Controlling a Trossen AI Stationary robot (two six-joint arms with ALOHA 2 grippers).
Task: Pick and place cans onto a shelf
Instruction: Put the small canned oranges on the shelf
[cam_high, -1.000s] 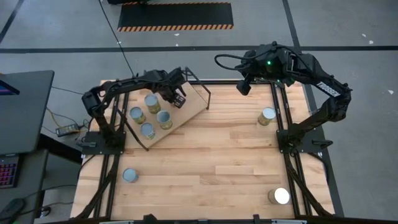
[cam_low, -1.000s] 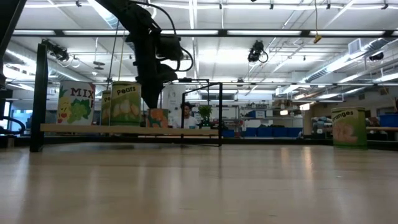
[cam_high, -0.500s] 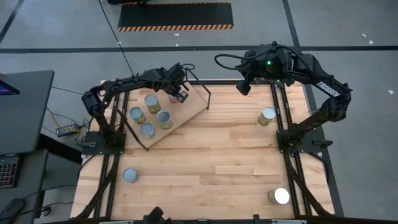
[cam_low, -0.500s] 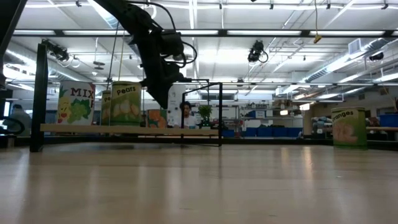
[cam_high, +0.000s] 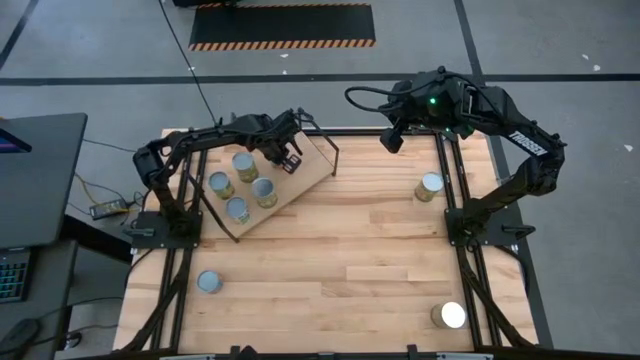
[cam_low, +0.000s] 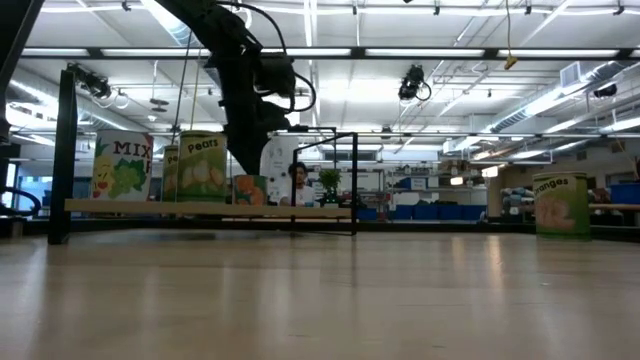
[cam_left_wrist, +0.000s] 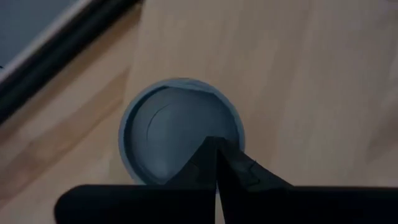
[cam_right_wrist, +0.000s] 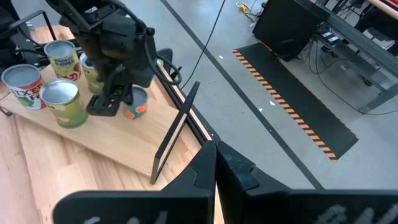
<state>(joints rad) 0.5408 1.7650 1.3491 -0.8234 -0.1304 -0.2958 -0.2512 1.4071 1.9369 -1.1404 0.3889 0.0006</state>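
Fingers of left gripper (cam_high: 287, 160) clenched, over small can (cam_right_wrist: 134, 102) at shelf (cam_high: 312, 170) far end, shifted slightly since half second ago. Right gripper (cam_high: 391, 140) clenched, idle at 1 o'clock. Five cans on shelf; three on table (cam_high: 340, 260).

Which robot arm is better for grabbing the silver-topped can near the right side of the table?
The right one. The right gripper hangs on the same side as that silver-topped round tin can, much nearer to it. The left gripper is far off, over the light-wood shelf.
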